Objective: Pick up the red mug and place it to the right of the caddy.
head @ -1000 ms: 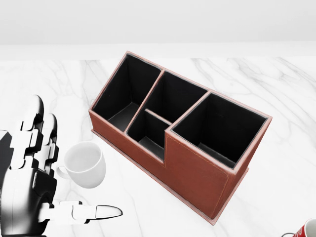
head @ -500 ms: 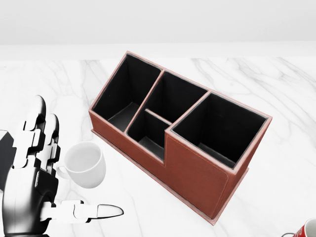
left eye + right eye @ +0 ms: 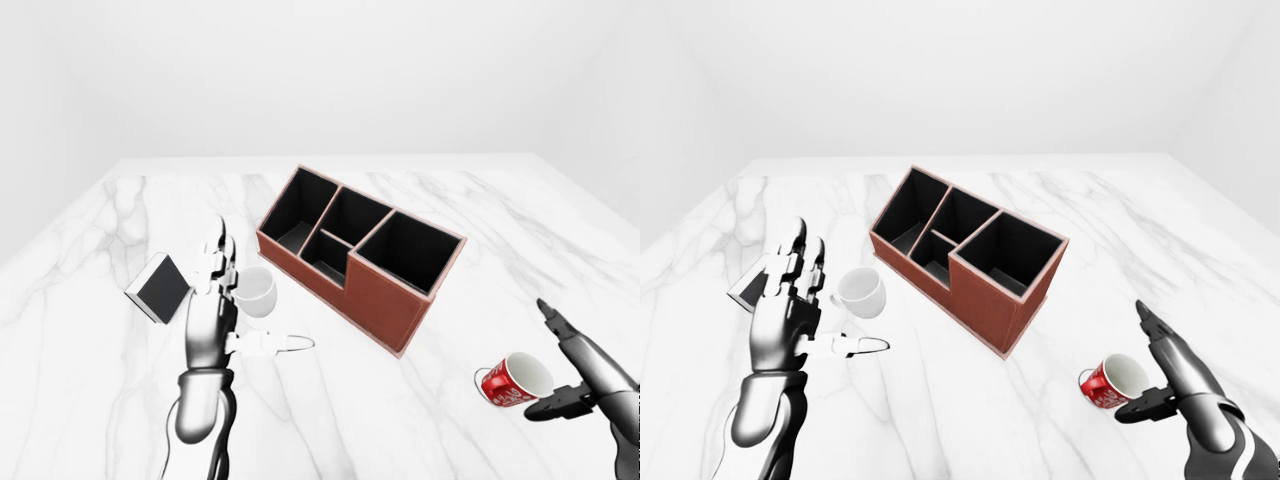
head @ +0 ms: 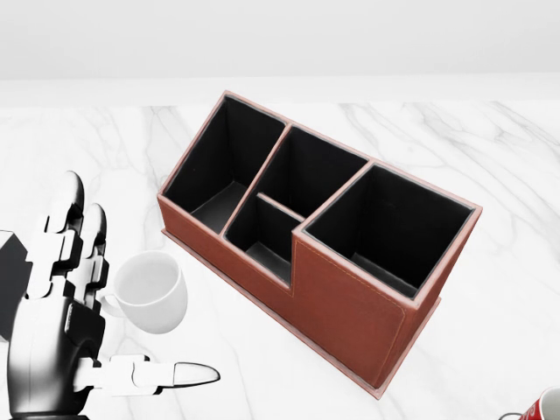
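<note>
Right hand (image 3: 1155,375) spread open, fingers just beside red mug (image 3: 1110,382) lying tipped near the counter's (image 3: 1060,215) near right edge. Left hand (image 3: 790,315) open by white mug (image 3: 860,292). Caddy (image 3: 965,255) mid-counter, beyond.

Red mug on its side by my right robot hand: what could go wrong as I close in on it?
The red mug lies tipped, mouth toward the right robot hand, whose fingers are open and not yet round it; a nudge could roll it away. It sits near the lower edge of the table, so a roll might send it off. The caddy stands close to the upper left, so a high lift could clip its corner.
</note>
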You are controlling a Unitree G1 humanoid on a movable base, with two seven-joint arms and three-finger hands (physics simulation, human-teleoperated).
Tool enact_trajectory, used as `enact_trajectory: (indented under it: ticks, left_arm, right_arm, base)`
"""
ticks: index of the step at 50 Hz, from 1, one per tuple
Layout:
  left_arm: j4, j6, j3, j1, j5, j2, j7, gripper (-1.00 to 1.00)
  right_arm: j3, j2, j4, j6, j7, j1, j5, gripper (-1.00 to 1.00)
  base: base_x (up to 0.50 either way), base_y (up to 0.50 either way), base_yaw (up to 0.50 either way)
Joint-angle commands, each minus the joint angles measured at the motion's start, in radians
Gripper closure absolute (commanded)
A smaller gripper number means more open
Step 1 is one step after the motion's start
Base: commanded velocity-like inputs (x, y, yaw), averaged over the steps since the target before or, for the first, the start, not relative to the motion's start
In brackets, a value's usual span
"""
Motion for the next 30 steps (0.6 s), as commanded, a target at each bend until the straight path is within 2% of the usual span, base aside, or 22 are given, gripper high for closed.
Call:
enact_trajectory:
  ticks: [1, 30]
  left_arm:
    - [0.004, 0.000, -0.005, -0.001, 0.004, -0.002, 0.009, -1.00]
    - [0.022, 0.000, -0.005, -0.009, 0.003, -0.002, 0.011, -1.00]
  right_arm:
    - [0.031, -0.011, 0.037, 0.000, -0.038, -0.013, -0.023, -1.00]
    - [0.093, -0.035, 0.166, 0.000, -0.142, -0.013, -0.082, -1.00]
  base:
    - [0.00, 0.00, 0.00]
    - [0.00, 0.00, 0.00]
